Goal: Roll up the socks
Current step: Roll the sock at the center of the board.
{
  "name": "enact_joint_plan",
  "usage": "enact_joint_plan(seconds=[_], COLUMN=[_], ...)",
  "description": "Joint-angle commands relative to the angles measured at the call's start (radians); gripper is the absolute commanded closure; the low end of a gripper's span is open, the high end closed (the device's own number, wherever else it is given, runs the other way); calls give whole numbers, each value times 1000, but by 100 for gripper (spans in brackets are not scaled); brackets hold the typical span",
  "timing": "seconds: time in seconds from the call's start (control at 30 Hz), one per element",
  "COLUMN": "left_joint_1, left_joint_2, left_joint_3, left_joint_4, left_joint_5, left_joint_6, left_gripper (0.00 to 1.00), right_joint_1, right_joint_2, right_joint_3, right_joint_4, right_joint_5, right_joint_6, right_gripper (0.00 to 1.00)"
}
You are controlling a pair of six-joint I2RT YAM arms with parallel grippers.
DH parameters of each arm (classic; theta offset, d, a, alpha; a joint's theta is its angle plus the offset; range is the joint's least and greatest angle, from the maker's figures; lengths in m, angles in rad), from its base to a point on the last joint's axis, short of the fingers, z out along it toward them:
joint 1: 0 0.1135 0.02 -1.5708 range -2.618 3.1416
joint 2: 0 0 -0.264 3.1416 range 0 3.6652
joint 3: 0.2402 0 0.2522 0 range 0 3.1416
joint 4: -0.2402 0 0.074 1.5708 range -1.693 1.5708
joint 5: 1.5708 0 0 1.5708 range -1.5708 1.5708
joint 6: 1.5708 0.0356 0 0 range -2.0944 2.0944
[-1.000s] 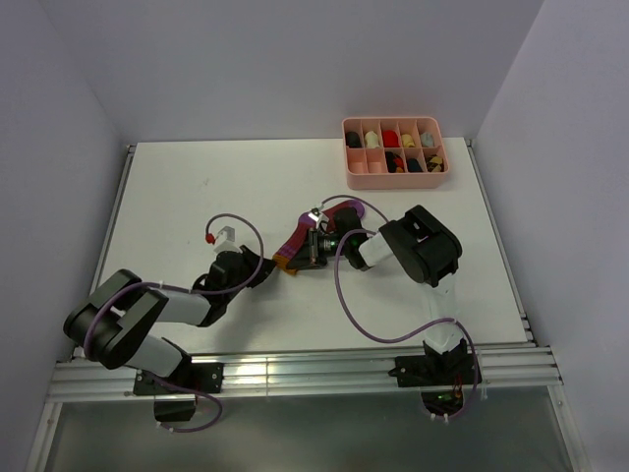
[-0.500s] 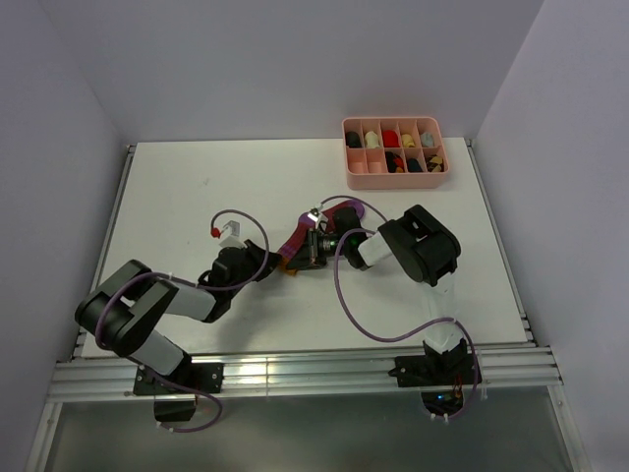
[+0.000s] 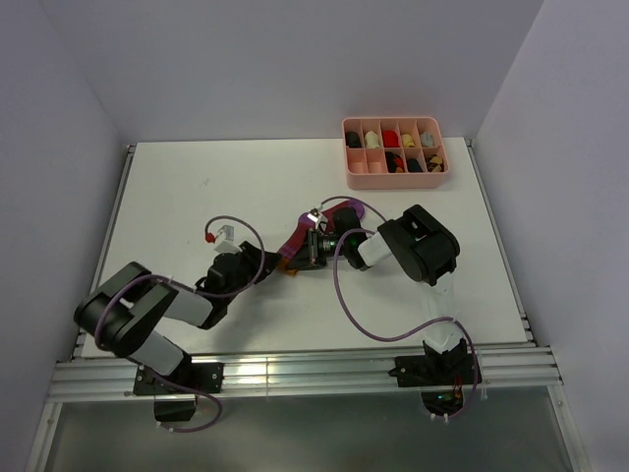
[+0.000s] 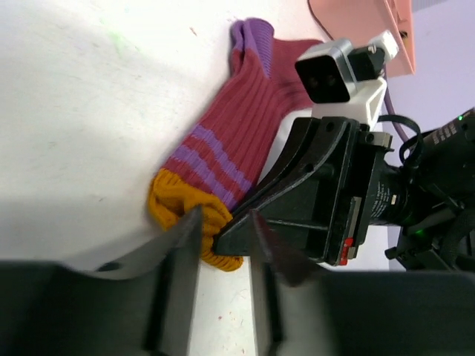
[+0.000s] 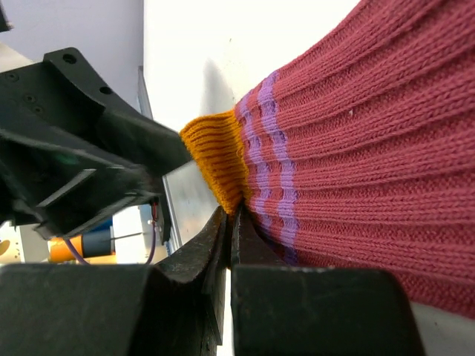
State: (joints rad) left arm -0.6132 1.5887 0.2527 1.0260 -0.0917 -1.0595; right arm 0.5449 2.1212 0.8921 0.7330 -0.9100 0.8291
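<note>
The sock (image 3: 298,234) lies flat mid-table, magenta with purple stripes, its purple toe toward the far right and its orange cuff (image 4: 182,211) toward me. My right gripper (image 3: 293,254) lies low on the table and is shut on the sock's edge at the cuff (image 5: 231,215). My left gripper (image 3: 267,264) faces it from the left. Its jaws (image 4: 226,222) stand slightly open around the cuff's corner and the right gripper's tip. One left finger (image 4: 178,245) touches the orange cuff. In the right wrist view the ribbed sock (image 5: 356,126) fills the right half of the frame.
A pink compartment box (image 3: 396,180) with small rolled sock bundles stands at the far right of the table; its corner shows in the left wrist view (image 4: 386,30). Purple cables loop over the table beside both arms.
The left gripper has barely moved, but its jaws have parted from shut. The right arm and the sock have stayed still.
</note>
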Motion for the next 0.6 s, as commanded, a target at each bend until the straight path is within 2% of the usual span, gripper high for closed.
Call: enact_joint_plan(seconds=[0.0, 0.03, 0.1, 0.17, 0.2, 0.3, 0.57], left_joint_1=[-3, -3, -3, -2, 0, 4, 9], left_joint_2=[-160, -191, -280, -315, -326, -297, -193], left_joint_3=[2, 6, 25, 49, 89, 161, 316], left_joint_4=[-120, -171, -312, -398, -479, -579, -904], left_joint_5=[-84, -100, -147, -164, -163, -129, -60], left_joint_6=[-30, -36, -34, -11, -2, 0, -134], left_gripper=[60, 55, 39, 32, 32, 33, 41], right_joint_1=[-8, -8, -8, -8, -7, -8, -8], right_joint_2=[6, 6, 5, 5, 3, -3, -20], right_joint_3=[22, 22, 22, 24, 24, 27, 31], right_joint_4=[-9, -12, -12, -20, -18, -38, -89], right_joint_5=[-4, -4, -4, -4, -3, 2, 19], right_joint_6=[-13, -16, -19, -22, -24, -38, -81], right_gripper=[100, 100, 100, 100, 100, 100, 100])
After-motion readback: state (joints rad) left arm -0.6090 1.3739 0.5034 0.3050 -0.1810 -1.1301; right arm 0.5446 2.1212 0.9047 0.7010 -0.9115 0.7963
